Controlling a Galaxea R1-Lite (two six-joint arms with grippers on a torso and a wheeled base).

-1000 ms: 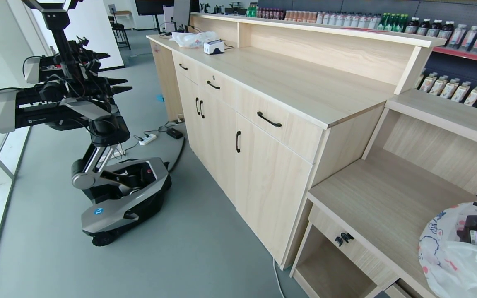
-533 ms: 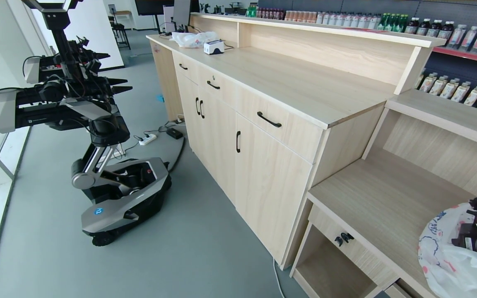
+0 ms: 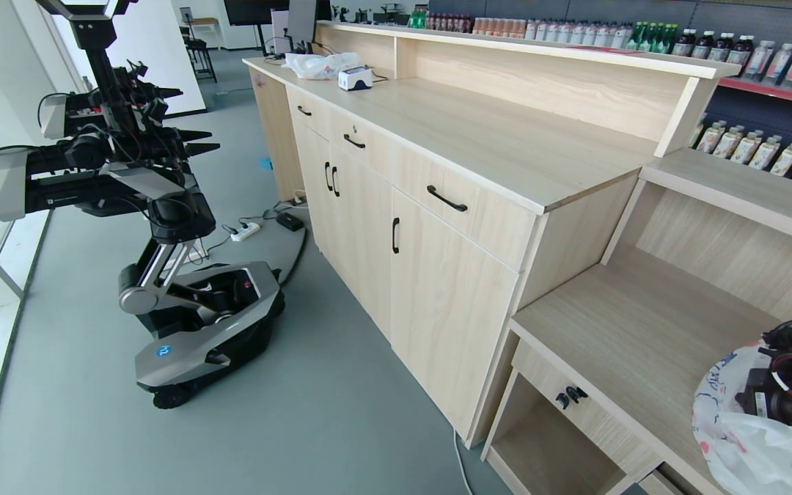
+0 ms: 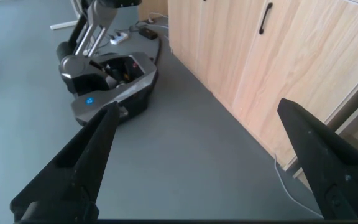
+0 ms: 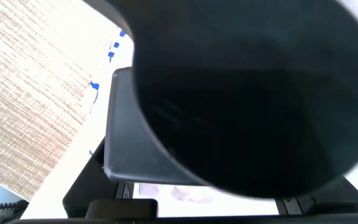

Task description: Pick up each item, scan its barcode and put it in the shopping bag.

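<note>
Bag: white printed plastic shopping bag (image 3: 740, 440) on low light-wood surface (image 3: 630, 323).
Change: right arm (image 3: 791, 393) has edged lower and further across the bag mouth. Looks like the drop-off step.
Jaws: right, can't tell; left gripper (image 4: 197, 106) wide, empty, over grey floor (image 4: 185, 155).
Around: tall wood counter (image 3: 506, 144) beside the bag; grey wheeled robot (image 3: 196, 330) well apart. Nothing looks in the way.

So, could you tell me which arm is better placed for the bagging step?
Right: the right arm is at the shopping bag, while the left claw hangs open over the floor.
</note>
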